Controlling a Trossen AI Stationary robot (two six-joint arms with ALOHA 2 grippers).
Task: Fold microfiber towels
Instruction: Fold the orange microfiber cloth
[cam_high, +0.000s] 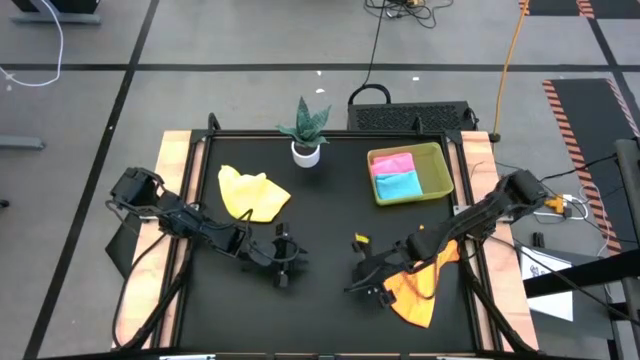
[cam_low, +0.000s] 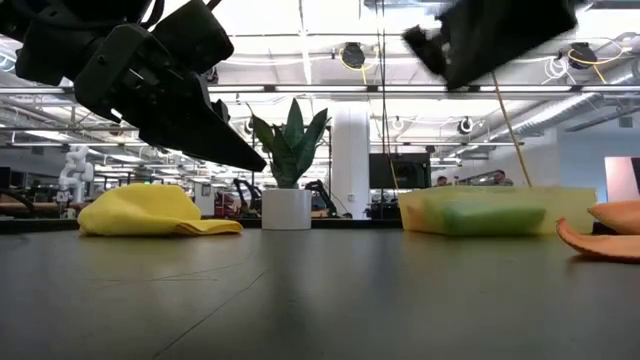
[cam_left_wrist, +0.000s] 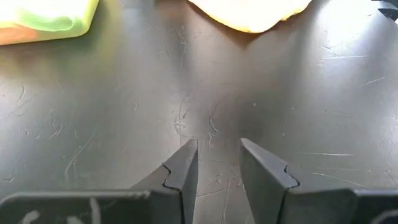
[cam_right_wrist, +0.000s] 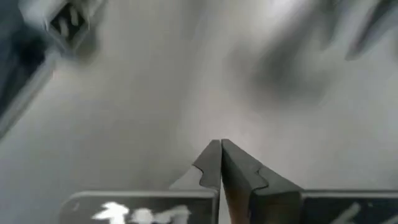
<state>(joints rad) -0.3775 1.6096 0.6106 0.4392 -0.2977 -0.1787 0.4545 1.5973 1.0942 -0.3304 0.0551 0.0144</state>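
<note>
black tabletop with wooden side rails, seen from above in an open workshop; a potted plant stands at the far edge.

progress: two of the four microfiber towels appear finished. the pink towel and the light blue towel lie as small flat rectangles side by side in the yellow-green tray at the far right of the table, the pink one farther back. the tray holds nothing else that can be seen; in the low view its contents show only as a dim shape through the wall.

remaining: the yellow towel lies in a loose, rumpled heap on the left half of the table, apparently not yet folded. the orange towel lies spread and uneven near the front right corner, partly under the right arm, and also looks unfolded. judged from this, the task stands at about its midpoint.

grippers: the left gripper hangs just above bare table in front of the yellow towel, fingers a narrow gap apart and holding nothing. the right gripper is above the table just beside the orange towel, toward the middle, its fingers pressed together; no cloth shows between them in the wrist view, so it seems to have nothing in its grasp.

the small yellow patch seen at the right gripper is part of the gripper itself.
</note>
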